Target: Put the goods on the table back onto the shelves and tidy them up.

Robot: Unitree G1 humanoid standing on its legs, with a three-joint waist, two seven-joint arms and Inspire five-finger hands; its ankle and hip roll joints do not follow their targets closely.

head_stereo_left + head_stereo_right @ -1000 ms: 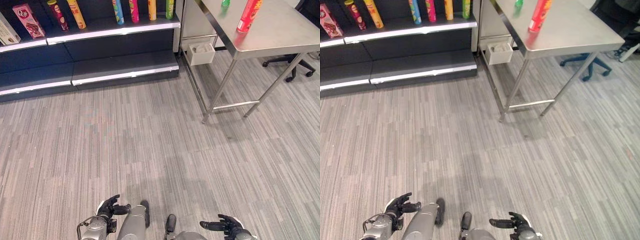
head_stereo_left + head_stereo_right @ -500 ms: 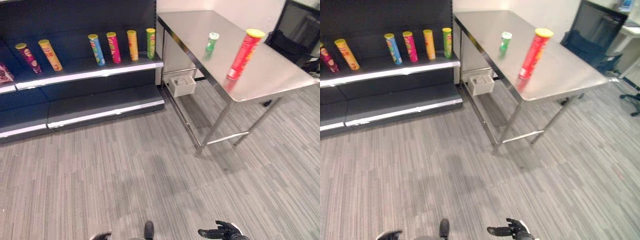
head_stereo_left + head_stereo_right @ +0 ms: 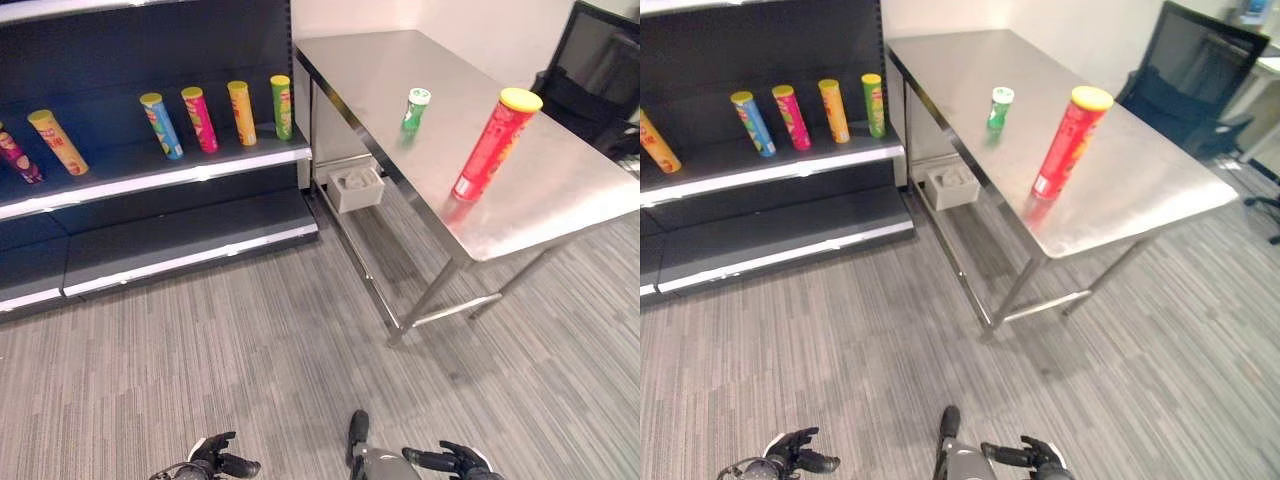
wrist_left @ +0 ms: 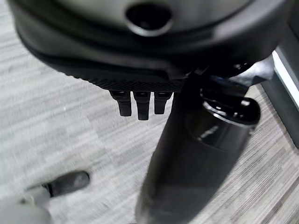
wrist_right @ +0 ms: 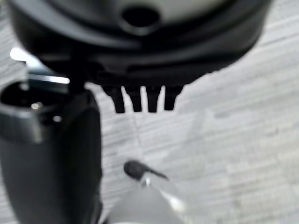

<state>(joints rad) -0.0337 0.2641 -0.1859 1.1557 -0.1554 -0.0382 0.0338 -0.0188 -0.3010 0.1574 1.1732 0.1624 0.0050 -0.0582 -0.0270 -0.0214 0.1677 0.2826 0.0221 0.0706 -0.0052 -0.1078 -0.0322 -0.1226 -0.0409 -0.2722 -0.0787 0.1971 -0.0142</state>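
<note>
On the steel table (image 3: 560,195) at right, brushed metal top w/ thin tube legs, we see two goods: a tall red cylinder can (image 3: 488,146) w/ yellow lid, upright near the near-right part of the top, and a short green can (image 3: 414,109) w/ white lid, upright, farther back and to the left of the red one, well apart from it. Far left, a dark shelf unit (image 3: 190,170) w/ pale edge strips holds a row of slim tube cans on its upper board: green (image 3: 282,106), orange (image 3: 240,112), pink (image 3: 199,119), blue (image 3: 161,125), then a yellow-orange one (image 3: 57,141) further left, all standing upright. Small white open box (image 3: 356,188) sits low between shelf and table. Floor is grey striped carpet (image 3: 250,340). Our left hand (image 3: 220,462) and right hand (image 3: 450,460) hang low at the near edge, fingers loose and spread, holding nothing; wrist views show straight fingertips over carpet.
</note>
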